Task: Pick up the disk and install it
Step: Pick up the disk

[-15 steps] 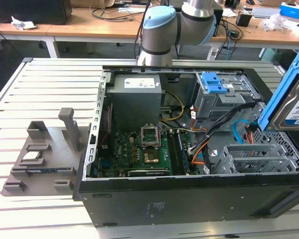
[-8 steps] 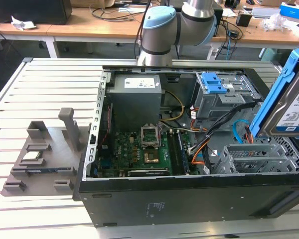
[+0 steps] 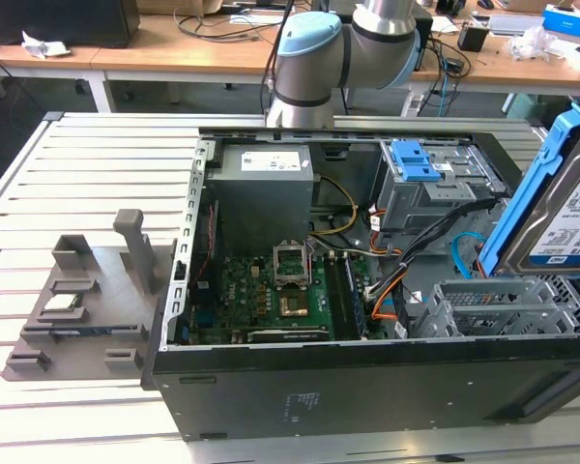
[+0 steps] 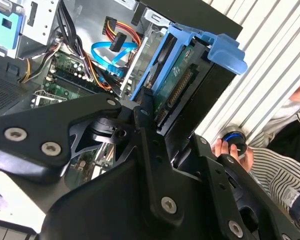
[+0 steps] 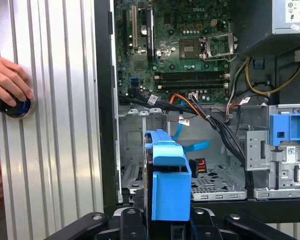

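Pinching the disk [image 3: 559, 208], the gripper [image 4: 165, 127] holds it tilted above the empty drive cage [image 3: 493, 307] at the computer case [image 3: 319, 396] corner. Pickup is complete; seating is not yet done.

Exterior view high; wrist views perhaps nearer case [image 3: 367, 406].

The arm [image 3: 314, 58] holds its tool [image 4: 167, 125] clamped, tilted.

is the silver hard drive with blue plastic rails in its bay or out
Out: the silver hard drive hangs tilted in the gripper over the open black computer case, not in the grey metal cage.
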`<state>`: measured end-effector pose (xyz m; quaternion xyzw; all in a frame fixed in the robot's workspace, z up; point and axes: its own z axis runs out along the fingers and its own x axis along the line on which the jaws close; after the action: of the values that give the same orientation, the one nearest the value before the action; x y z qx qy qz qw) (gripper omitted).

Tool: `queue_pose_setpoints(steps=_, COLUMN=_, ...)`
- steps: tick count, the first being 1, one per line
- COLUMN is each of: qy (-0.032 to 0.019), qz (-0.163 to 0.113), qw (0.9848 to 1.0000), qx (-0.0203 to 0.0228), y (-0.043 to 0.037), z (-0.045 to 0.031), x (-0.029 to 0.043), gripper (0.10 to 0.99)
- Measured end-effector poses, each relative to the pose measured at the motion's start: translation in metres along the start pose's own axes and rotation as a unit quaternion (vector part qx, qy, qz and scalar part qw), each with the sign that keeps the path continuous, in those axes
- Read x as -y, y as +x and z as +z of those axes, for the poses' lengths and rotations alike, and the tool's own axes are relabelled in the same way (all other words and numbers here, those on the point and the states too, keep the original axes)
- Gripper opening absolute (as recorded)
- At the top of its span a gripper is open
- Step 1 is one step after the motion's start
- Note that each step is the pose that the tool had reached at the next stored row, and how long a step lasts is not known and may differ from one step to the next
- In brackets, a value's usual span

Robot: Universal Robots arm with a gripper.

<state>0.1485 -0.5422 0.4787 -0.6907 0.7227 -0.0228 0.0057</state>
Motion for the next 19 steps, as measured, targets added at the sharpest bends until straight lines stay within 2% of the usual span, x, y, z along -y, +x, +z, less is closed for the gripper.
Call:
queue_pose_setpoints(steps=13, qy=0.0, qz=0.0, qw=1.0, qx=-0.0001, y=0.0026, z=0.0126, x=-0.0006, gripper=0.357)
queue_pose_setpoints(steps=18, qy=0.0, qz=0.0, qw=1.0, qx=0.0, y=0.0027, z=0.0153, x=-0.0064, gripper=0.357)
queue_pose_setpoints(steps=19, qy=-0.0001, qz=0.0, qw=1.0, qx=0.0018, y=0.0029, z=0.0153, x=-0.0085, gripper=0.357)
